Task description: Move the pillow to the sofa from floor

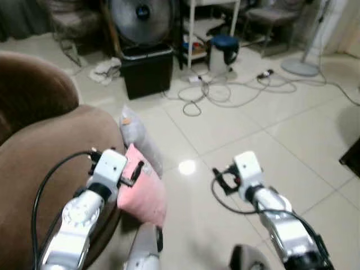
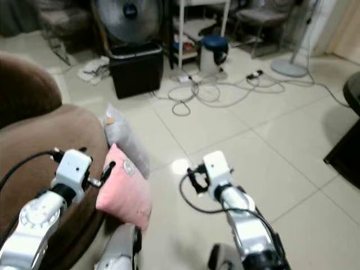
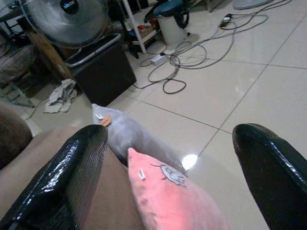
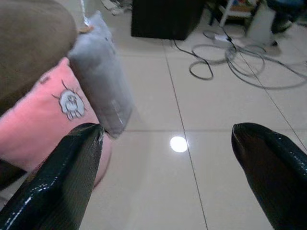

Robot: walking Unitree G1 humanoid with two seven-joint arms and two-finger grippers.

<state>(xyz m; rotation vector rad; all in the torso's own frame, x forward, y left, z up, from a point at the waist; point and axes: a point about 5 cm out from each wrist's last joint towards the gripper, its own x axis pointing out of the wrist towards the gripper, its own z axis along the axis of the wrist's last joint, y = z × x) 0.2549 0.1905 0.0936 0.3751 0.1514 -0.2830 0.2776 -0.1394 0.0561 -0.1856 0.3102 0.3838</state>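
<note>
A pink pillow point(image 1: 147, 194) with a small grey patch stands on the tiled floor, leaning against the front of the brown sofa point(image 1: 50, 140). A grey pillow point(image 1: 140, 140) leans on the sofa just behind it. My left gripper point(image 3: 170, 139) is open, hovering over the sofa's edge right beside the pink pillow's top point(image 3: 172, 201), with nothing between its fingers. My right gripper point(image 4: 168, 136) is open too, out over bare floor to the right of both pillows point(image 4: 43, 120), holding nothing.
A black bin point(image 1: 147, 70) and a fan point(image 1: 140, 17) stand beyond the pillows. Loose cables point(image 1: 225, 93) sprawl over the floor near a white shelf point(image 1: 202, 28) and a blue-lidded bucket point(image 1: 223, 53). Dark furniture point(image 1: 351, 157) is at the right edge.
</note>
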